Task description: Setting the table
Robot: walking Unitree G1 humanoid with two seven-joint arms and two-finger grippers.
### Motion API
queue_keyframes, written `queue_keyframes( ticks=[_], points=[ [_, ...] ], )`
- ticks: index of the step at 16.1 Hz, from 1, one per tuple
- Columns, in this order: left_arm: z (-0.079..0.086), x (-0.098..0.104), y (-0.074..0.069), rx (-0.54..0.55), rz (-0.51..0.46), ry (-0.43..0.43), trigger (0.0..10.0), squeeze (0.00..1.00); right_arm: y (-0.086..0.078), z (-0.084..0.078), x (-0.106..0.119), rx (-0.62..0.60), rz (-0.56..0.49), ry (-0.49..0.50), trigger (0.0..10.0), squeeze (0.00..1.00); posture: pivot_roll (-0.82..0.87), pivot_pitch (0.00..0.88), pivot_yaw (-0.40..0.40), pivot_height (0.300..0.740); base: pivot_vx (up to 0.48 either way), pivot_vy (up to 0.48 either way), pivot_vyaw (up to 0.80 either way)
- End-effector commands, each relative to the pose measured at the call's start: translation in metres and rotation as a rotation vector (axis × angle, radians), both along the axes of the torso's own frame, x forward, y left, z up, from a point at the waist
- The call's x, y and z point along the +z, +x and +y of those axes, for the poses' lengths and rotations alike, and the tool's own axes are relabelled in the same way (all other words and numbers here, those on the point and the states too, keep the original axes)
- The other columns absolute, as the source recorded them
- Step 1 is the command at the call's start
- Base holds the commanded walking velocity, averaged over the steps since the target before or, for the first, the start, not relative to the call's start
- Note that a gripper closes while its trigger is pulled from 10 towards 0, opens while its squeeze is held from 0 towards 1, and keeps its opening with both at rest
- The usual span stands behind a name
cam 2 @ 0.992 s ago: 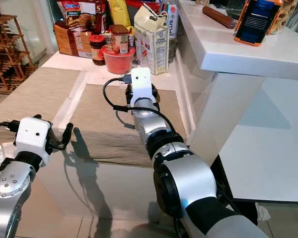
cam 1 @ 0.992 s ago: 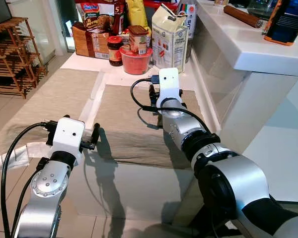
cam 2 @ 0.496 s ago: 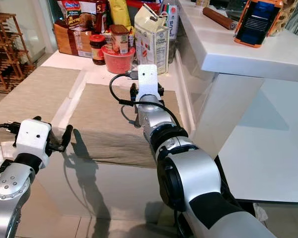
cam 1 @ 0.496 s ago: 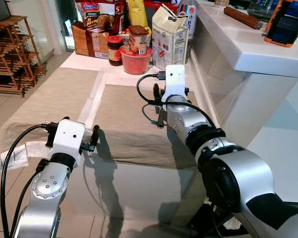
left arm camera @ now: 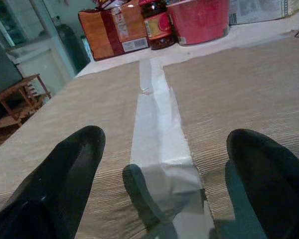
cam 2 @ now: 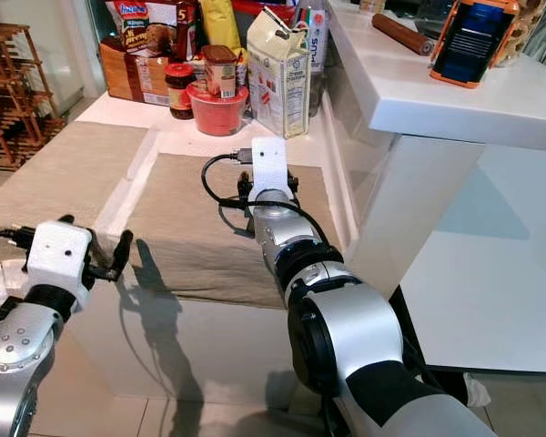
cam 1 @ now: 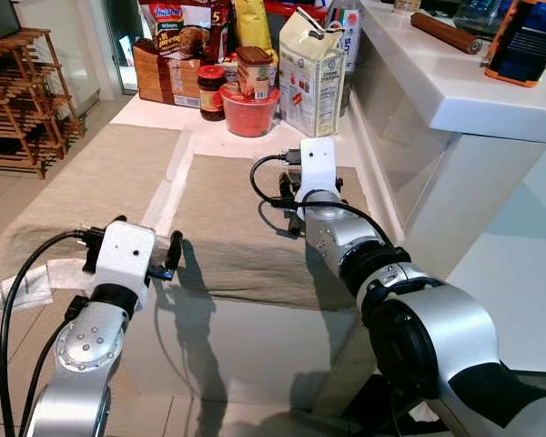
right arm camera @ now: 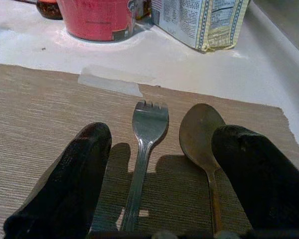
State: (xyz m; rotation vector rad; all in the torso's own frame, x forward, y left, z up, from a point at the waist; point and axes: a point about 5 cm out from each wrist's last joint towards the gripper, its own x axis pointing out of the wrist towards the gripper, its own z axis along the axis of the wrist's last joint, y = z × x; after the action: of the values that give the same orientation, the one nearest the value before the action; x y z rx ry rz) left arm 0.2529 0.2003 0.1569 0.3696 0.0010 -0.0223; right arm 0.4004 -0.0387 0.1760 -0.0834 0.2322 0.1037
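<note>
A fork and a spoon lie side by side on the near beige placemat, heads toward the groceries. My right gripper hovers low over them, open, one finger outside the fork and the other outside the spoon, holding nothing. In the eye views its white wrist housing hides the cutlery. My left gripper is open and empty above the table's front edge. It straddles the pale tape strip between that placemat and a second placemat to the left.
At the table's back stand a red bowl, a jar, a paper bag and a bread pack. A white counter rises along the right. A wooden rack stands on the floor to the left.
My right gripper has come down a little over the placemat. The left arm has barely moved.
</note>
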Motion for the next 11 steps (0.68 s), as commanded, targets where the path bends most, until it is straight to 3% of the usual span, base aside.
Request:
queue_keyframes(
  ticks=[1, 4, 9, 11],
  points=[
    [-0.004, 0.004, -0.001, -0.016, -0.012, -0.004, 10.0, 0.0, -0.001, -0.001, -0.005, 0.005, 0.018, -0.024, 10.0, 0.0, 0.26, 0.0, -0.086, 0.736, 0.0, 0.0, 0.0],
    [-0.007, 0.005, -0.001, -0.044, -0.001, -0.01, 10.0, 0.0, -0.004, 0.001, -0.012, 0.025, 0.042, -0.023, 10.0, 0.0, 0.26, 0.004, -0.083, 0.736, 0.0, 0.0, 0.0],
    [-0.015, 0.008, -0.003, -0.098, -0.008, 0.009, 10.0, 0.0, -0.007, 0.004, -0.018, 0.033, 0.062, -0.017, 10.0, 0.0, 0.27, 0.01, -0.082, 0.736, 0.452, 0.0, 0.0],
    [-0.011, 0.01, -0.002, -0.077, -0.015, 0.002, 10.0, 0.0, -0.008, 0.006, -0.019, 0.038, 0.063, -0.019, 10.0, 0.0, 0.27, 0.013, -0.081, 0.736, 0.0, 0.0, 0.0]
  ],
)
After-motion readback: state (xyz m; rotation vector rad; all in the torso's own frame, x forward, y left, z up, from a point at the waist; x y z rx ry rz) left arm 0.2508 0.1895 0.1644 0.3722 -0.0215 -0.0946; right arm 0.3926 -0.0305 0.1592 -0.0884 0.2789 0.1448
